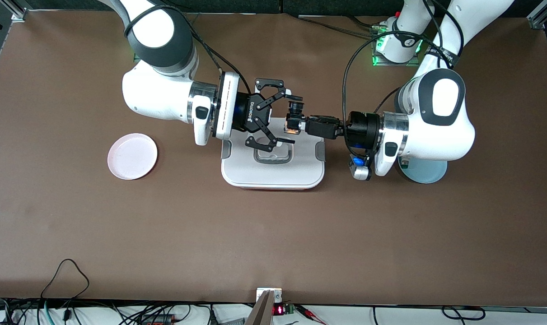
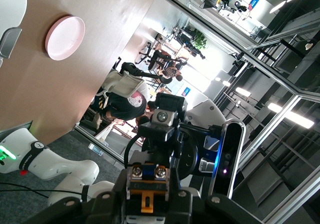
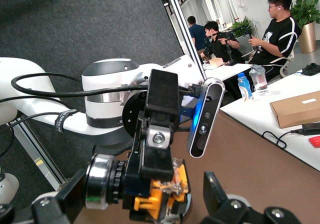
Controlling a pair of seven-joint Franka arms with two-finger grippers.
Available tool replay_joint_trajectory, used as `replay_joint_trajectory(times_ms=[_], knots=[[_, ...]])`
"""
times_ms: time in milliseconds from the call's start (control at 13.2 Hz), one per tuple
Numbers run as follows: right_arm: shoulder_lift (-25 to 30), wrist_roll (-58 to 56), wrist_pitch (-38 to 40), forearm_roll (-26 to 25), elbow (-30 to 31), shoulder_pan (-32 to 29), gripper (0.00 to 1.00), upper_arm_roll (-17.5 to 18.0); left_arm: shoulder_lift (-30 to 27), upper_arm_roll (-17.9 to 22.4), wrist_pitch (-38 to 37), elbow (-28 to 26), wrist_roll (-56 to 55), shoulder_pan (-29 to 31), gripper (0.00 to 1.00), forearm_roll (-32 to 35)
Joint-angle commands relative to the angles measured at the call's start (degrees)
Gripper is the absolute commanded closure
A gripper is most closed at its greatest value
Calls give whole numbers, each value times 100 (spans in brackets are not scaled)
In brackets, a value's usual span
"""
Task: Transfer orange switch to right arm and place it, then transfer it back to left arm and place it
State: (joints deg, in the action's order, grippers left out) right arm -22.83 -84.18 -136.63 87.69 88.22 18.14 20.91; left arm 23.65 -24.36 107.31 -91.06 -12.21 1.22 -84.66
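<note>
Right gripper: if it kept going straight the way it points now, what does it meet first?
The orange switch, held just ahead of the open right gripper by the shut left gripper, both above the box. Depth looks aligned, though not certain.

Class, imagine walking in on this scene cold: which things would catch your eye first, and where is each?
The two white robot arms meet in mid-air over the large white lidded box with a grey handle at the table's middle. The left gripper is shut on the tiny black switch with orange markings, while the right gripper stands open around it. A pale pink round plate lies toward the right arm's end.
</note>
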Motion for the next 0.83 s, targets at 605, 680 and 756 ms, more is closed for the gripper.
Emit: replay_joint_trajectory(times_ms=[605, 680, 756], knots=[[542, 112, -101, 38, 510, -310, 0, -17, -80, 27, -1404, -52, 1500, 431, 96, 2714], [761, 112, -101, 29, 790, -451, 0, -17, -80, 27, -1501, -52, 1737, 458, 96, 3135], [911, 95, -92, 12, 1037, -626, 0, -8, -80, 27, -1606, -52, 2174, 493, 96, 3627]])
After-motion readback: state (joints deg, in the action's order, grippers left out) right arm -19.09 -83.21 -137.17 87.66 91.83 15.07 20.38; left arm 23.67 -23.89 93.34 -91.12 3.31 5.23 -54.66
